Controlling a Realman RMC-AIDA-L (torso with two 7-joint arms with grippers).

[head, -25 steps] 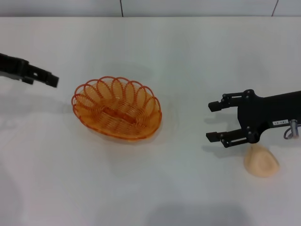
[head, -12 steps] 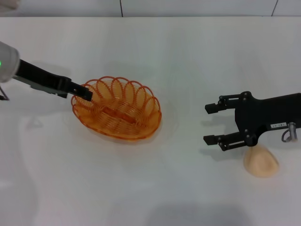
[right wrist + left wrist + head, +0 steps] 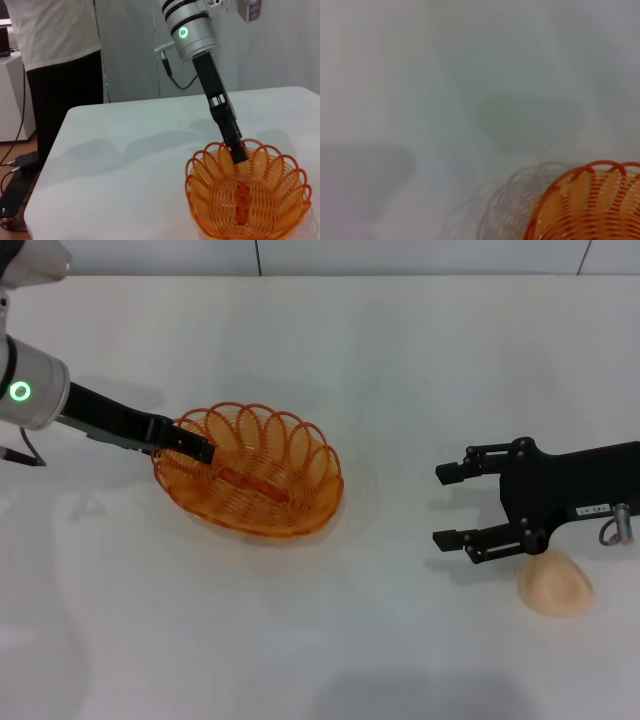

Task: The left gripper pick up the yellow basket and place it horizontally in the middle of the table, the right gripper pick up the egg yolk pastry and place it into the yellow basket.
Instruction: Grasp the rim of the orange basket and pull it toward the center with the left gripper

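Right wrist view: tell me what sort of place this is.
Probably an indoor robot test room or lab: a plain white table, a person standing beside it, cables on the floor.

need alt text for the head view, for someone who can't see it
On a white table, the left gripper reaches over the left rim of the yellow basket. At right, the right gripper hovers open beside the egg yolk pastry, not touching it.
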